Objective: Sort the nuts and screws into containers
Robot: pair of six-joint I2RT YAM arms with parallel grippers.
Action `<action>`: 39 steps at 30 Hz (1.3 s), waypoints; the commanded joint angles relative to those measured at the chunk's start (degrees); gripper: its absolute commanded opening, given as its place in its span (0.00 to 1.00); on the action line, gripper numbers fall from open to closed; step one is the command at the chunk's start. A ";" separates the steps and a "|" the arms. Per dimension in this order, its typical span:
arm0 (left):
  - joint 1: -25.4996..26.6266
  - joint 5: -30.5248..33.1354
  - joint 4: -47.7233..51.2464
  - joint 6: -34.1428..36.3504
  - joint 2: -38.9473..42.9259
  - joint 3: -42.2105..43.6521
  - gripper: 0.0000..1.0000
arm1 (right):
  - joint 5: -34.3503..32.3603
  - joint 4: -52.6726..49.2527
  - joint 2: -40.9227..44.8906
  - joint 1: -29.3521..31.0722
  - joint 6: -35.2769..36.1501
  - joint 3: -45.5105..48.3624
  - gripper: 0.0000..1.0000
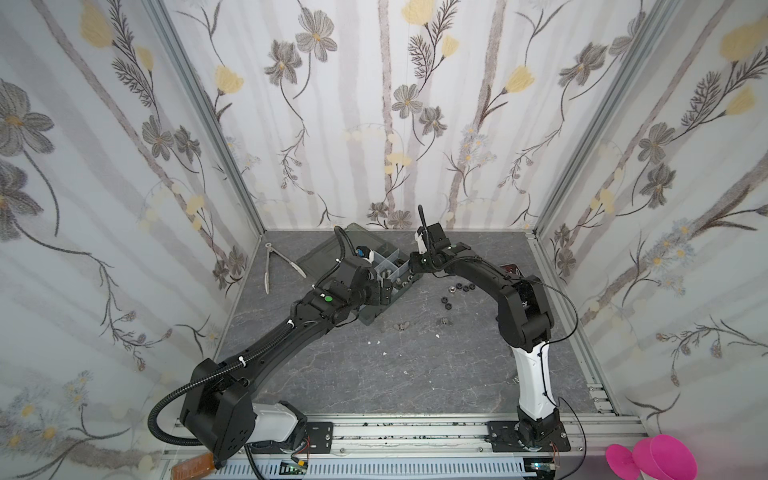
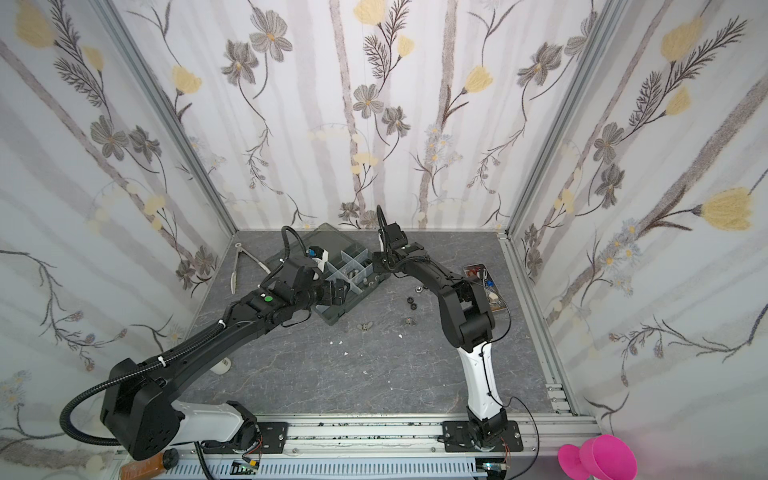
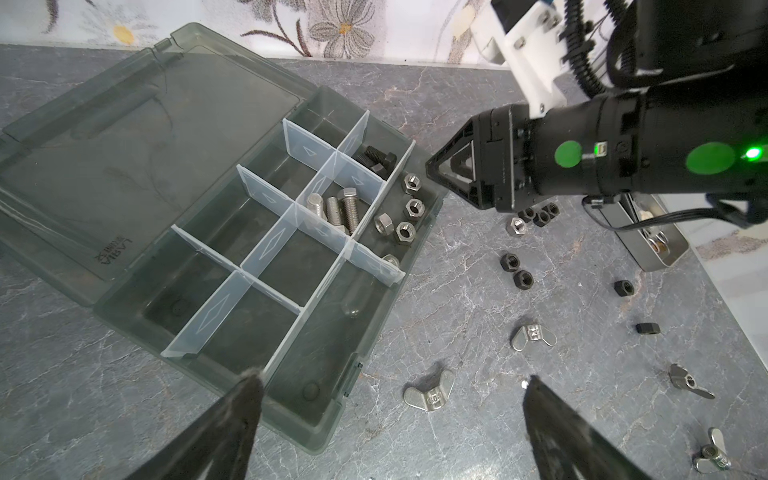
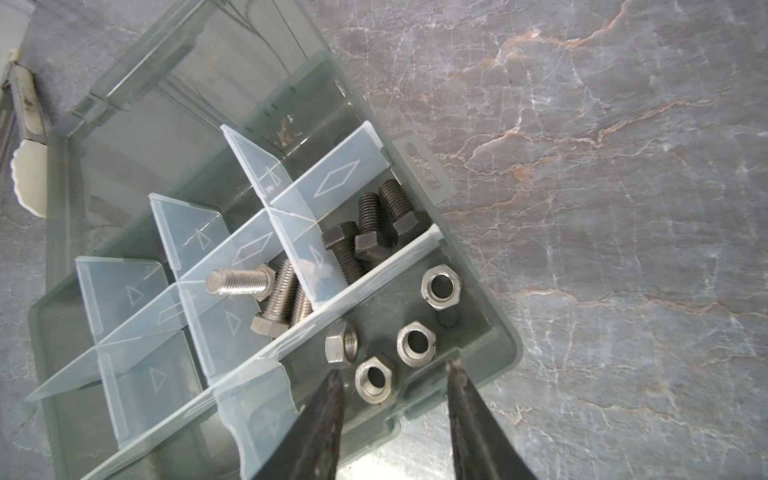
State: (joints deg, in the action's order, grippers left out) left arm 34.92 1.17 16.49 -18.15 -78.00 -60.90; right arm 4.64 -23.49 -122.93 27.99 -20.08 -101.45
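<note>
Right gripper (image 4: 392, 368) hangs over the open box (image 4: 505, 337), fingers apart and empty. Right below its tips, four silver nuts (image 4: 415, 340) lie in a corner compartment. Just beyond them, past a divider, black screws (image 4: 370, 232) lie in one compartment and silver screws (image 4: 266, 291) in the next. Left gripper (image 3: 392, 376) is spread wide and empty, one finger over the box's rim, the other over the tabletop (image 3: 457, 291). Ahead of it, black nuts (image 3: 517, 270) and wing nuts (image 3: 428, 395) lie loose on the tabletop.
</note>
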 commanded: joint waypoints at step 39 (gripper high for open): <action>10.54 -4.37 9.17 5.53 -44.18 -39.81 0.63 | 15.22 27.25 64.98 -26.09 -14.10 63.31 0.48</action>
State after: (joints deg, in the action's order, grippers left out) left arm 45.41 -2.46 25.17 -14.50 -120.44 -98.63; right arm 18.31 1.30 -59.05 2.28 -32.97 -38.81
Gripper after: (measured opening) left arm 0.629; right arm 0.475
